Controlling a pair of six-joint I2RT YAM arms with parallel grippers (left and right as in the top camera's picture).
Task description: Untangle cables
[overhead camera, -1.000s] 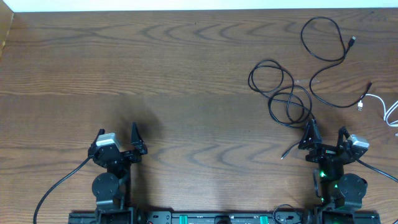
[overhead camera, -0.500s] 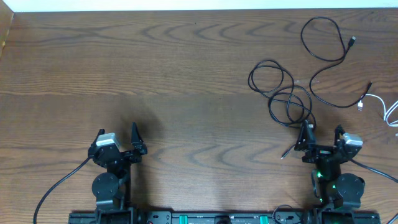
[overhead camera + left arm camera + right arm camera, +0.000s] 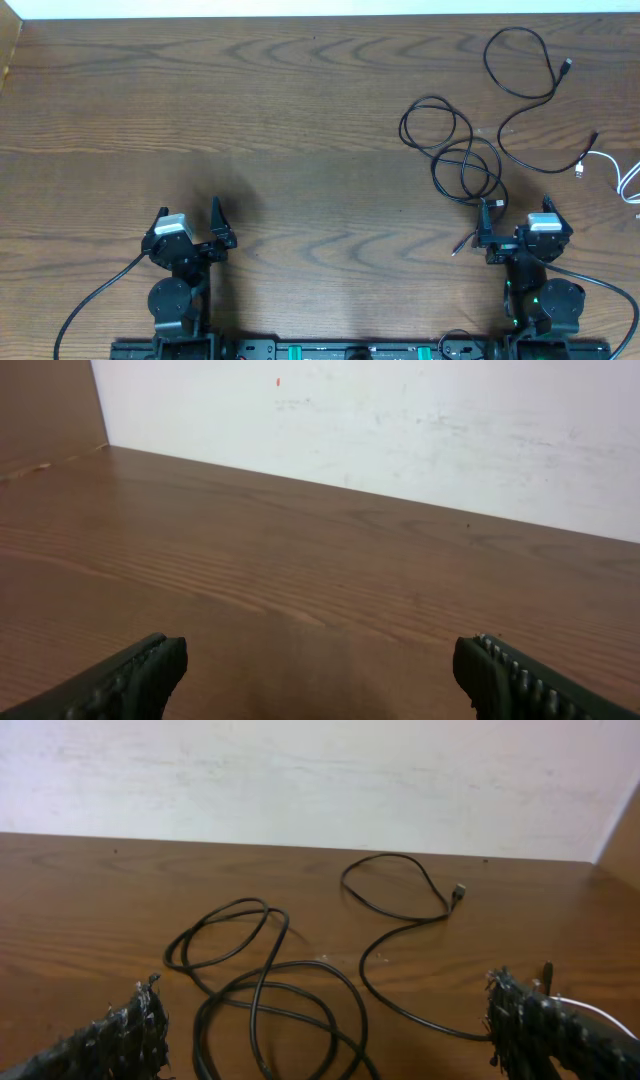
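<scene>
Two black cables lie at the right of the table. One black cable (image 3: 455, 150) forms two overlapping coils; it also shows in the right wrist view (image 3: 270, 990). The other black cable (image 3: 525, 90) loops further back, also in the right wrist view (image 3: 400, 920). A white cable (image 3: 615, 165) lies at the right edge; a bit of it shows in the right wrist view (image 3: 600, 1012). My right gripper (image 3: 515, 222) is open and empty just in front of the coils, jaws apart in its wrist view (image 3: 330, 1040). My left gripper (image 3: 190, 218) is open and empty at front left, over bare wood (image 3: 320, 680).
The wooden table (image 3: 250, 120) ends at a white wall (image 3: 400, 420) at the back. A brown board (image 3: 45, 410) stands at the far left. Thick black arm cables (image 3: 90, 300) trail off the front edge.
My right gripper has shifted left and turned so its jaws face the coiled black cable. The left arm and the cables have not moved.
</scene>
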